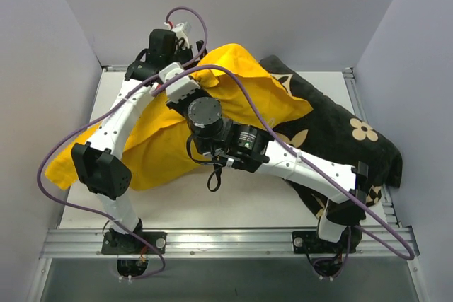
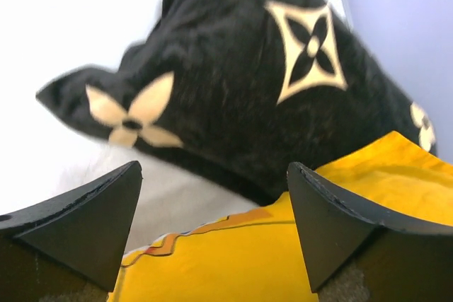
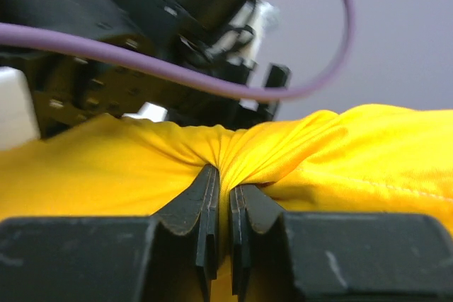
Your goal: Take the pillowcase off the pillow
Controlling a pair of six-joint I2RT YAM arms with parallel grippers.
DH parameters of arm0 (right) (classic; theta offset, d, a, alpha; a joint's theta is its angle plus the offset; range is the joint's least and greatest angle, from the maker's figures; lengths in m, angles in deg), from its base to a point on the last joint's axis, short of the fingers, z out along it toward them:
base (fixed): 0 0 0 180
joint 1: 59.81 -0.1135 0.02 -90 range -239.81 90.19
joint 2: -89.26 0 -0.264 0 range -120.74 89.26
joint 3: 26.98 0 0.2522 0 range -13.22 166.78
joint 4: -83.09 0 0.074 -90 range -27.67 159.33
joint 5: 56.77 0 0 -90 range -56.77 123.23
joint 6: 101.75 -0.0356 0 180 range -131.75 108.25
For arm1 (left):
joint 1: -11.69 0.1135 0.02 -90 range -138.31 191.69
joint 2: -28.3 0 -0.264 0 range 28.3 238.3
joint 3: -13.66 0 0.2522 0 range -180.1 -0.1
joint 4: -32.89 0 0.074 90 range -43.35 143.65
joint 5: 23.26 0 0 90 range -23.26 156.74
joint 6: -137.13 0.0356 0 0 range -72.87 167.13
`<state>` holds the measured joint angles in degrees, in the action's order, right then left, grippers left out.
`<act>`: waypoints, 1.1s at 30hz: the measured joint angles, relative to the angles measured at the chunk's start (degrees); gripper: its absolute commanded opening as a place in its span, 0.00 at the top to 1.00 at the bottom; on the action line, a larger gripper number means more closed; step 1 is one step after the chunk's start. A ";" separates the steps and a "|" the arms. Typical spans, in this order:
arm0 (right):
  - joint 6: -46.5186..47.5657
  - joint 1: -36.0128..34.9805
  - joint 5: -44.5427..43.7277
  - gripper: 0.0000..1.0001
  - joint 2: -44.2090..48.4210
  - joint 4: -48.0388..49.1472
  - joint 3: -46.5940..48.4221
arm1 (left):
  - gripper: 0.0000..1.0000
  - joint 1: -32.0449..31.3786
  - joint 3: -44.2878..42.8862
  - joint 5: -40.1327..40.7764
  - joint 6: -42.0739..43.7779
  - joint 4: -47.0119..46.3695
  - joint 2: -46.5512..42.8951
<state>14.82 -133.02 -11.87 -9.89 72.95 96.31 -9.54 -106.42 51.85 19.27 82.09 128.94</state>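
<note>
The yellow pillowcase (image 1: 241,90) hangs bunched over the middle and left of the table, its right part resting against a black pillow. My right gripper (image 1: 190,90) reaches in from the right and is shut on a pinched fold of the pillowcase (image 3: 368,146); the fabric gathers into creases between its fingers (image 3: 221,175). My left gripper (image 1: 177,70) is at the back of the case, open and empty (image 2: 214,166), just above the yellow fabric with its orange print (image 2: 241,266). No pillow is inside the case.
A black pillow with tan flowers (image 1: 333,132) fills the right side of the table and shows behind the case in the left wrist view (image 2: 233,104). Grey walls close in the left, back and right. Purple cables (image 1: 233,79) loop over both arms.
</note>
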 measured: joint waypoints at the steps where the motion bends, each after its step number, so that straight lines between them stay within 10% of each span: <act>1: 0.13 0.59 -0.87 1.00 0.35 0.07 -0.11 | 0.07 0.24 -2.23 -0.13 -0.39 0.20 1.29; 19: -14.36 22.75 -1.53 1.00 -4.28 -16.52 10.64 | 0.05 13.44 -22.08 2.12 -4.70 7.21 4.52; 26: -16.55 21.53 -0.63 1.00 -5.86 -19.91 13.25 | 0.07 13.27 -11.28 5.14 -0.09 7.48 0.15; 33: -9.20 11.37 -2.51 1.00 -6.03 -21.22 21.40 | 0.11 12.52 -11.15 -0.92 4.85 7.06 13.94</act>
<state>5.61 -121.65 -14.39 -15.92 51.73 117.71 2.98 -117.57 50.93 24.12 89.15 142.88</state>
